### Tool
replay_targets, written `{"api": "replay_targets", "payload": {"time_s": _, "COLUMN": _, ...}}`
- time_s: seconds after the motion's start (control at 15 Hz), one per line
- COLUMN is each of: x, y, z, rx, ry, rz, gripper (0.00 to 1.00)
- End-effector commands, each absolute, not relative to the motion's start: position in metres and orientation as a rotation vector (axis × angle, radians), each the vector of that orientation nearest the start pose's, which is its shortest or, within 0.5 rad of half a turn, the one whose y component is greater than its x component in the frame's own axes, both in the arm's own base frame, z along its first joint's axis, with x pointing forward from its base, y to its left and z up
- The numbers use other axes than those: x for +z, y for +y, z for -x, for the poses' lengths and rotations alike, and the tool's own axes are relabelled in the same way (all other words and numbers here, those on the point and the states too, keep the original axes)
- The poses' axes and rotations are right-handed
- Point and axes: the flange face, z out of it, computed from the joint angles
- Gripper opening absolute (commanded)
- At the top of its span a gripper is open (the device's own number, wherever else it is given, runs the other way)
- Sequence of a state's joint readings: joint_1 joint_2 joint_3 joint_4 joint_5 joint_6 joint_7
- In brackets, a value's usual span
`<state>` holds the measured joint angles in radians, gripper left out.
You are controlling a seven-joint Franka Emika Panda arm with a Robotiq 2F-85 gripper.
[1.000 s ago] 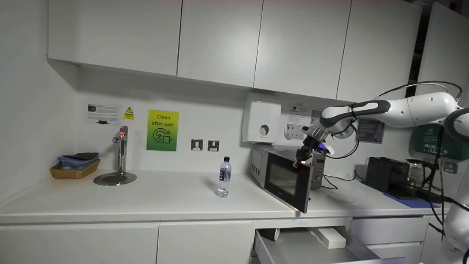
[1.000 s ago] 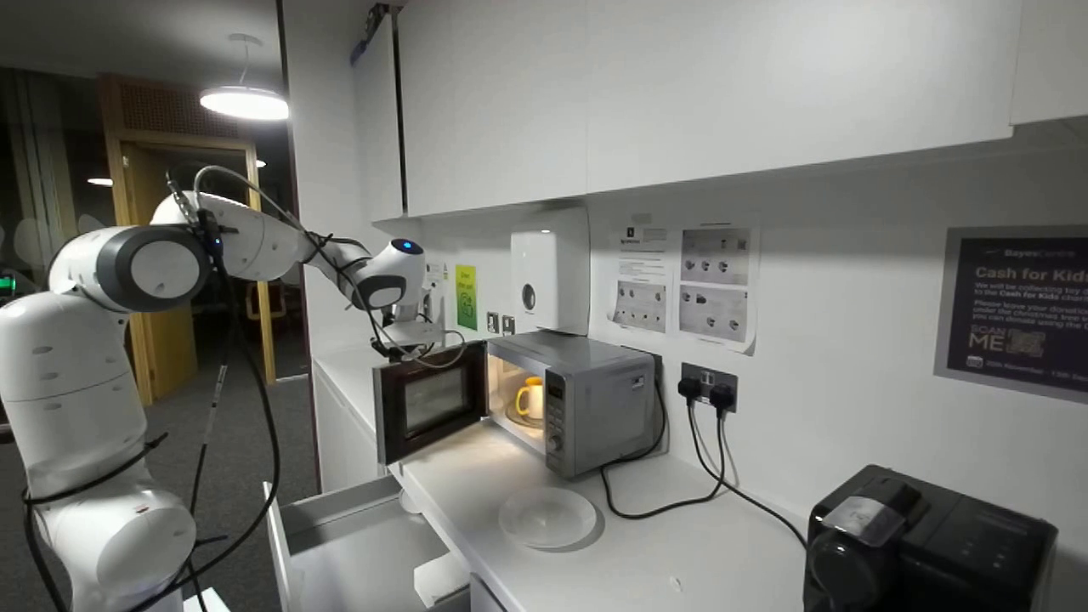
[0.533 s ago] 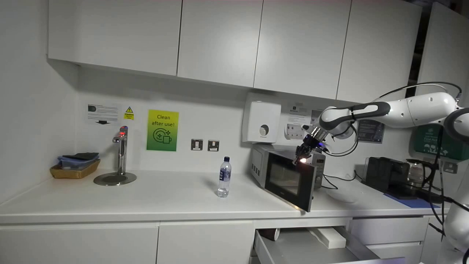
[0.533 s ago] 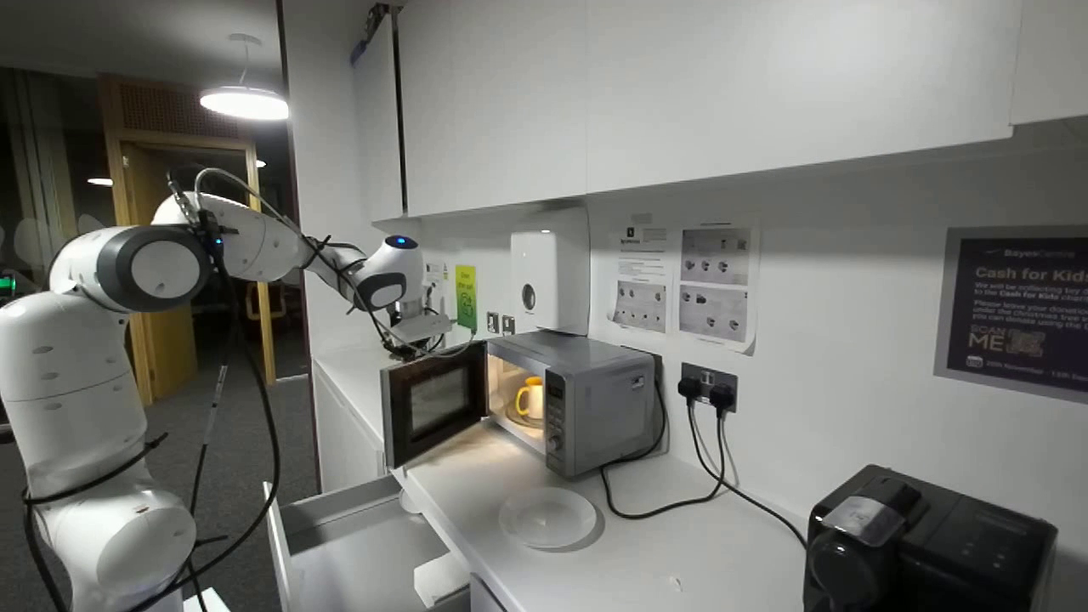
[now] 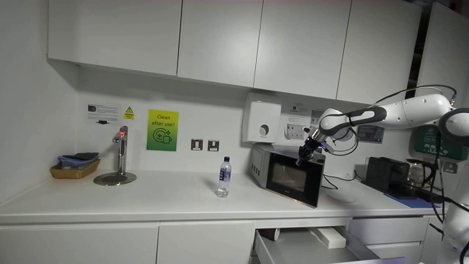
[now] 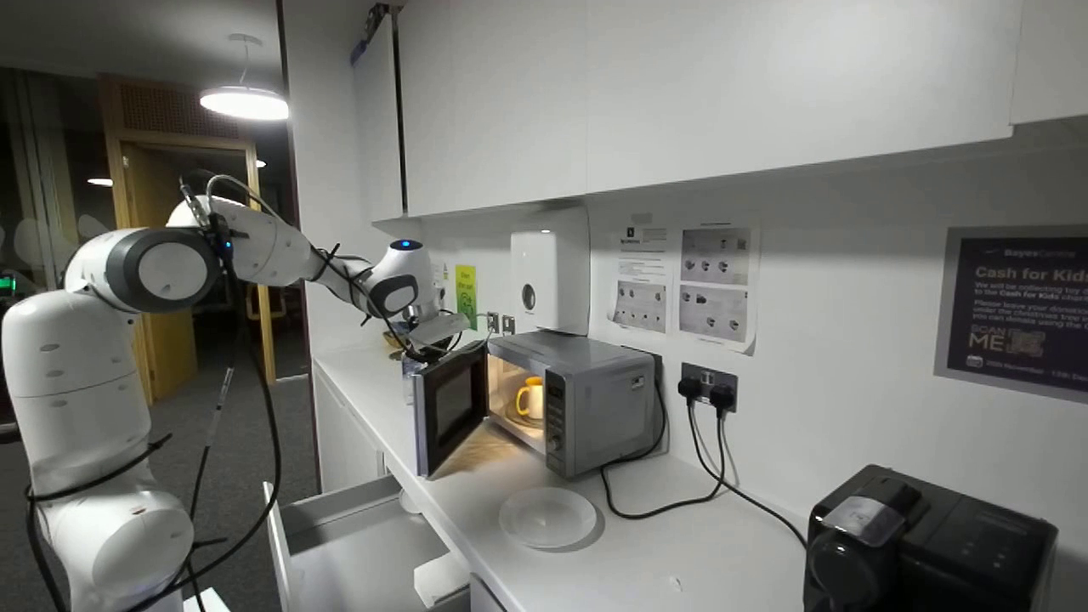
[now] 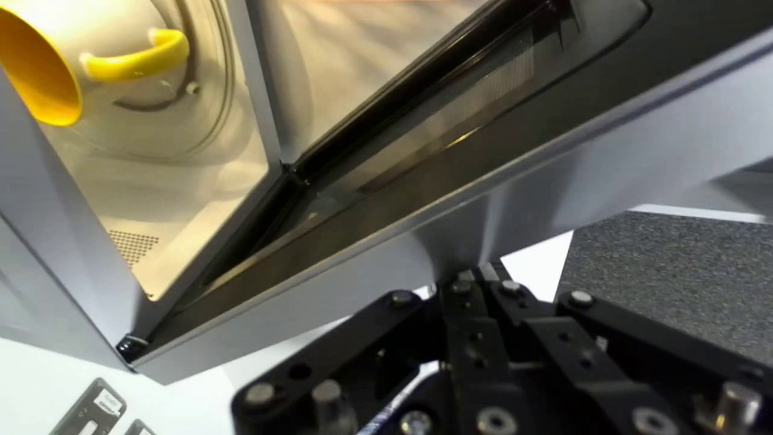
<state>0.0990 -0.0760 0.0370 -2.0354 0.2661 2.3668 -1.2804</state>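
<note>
Jaws closed, empty, the gripper [image 7: 478,275] touched the ajar microwave door [image 7: 386,205] mid-frame in the wrist view, a mug [image 7: 102,36] (yellow-handled) upper left; in an exterior view, a drawer [image 5: 296,247] jutted lower right.

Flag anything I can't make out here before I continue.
Black metal gripper: in an exterior view, the silver-edged black microwave door hides its fingertips.
White mug with curved yellow handle: the wrist view's left edge crops its opening.
Dark white-rimmed object in the grey drawer: in an exterior view, the white counter front hides part of it; identity unclear.
</note>
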Motion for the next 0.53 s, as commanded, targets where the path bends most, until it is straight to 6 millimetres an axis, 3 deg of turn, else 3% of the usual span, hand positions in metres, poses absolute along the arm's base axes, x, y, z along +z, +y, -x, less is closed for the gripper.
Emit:
{"api": "replay_targets", "payload": {"time_s": 0.0, "x": 0.523, "y": 0.057, "z": -0.573, "rx": -0.783, "ry": -1.858, "rz": 2.573, "gripper": 0.00}}
{"api": "replay_targets", "payload": {"time_s": 0.47, "x": 0.517, "y": 0.022, "z": -0.593, "rx": -0.872, "ry": -1.854, "rz": 2.719, "gripper": 0.00}}
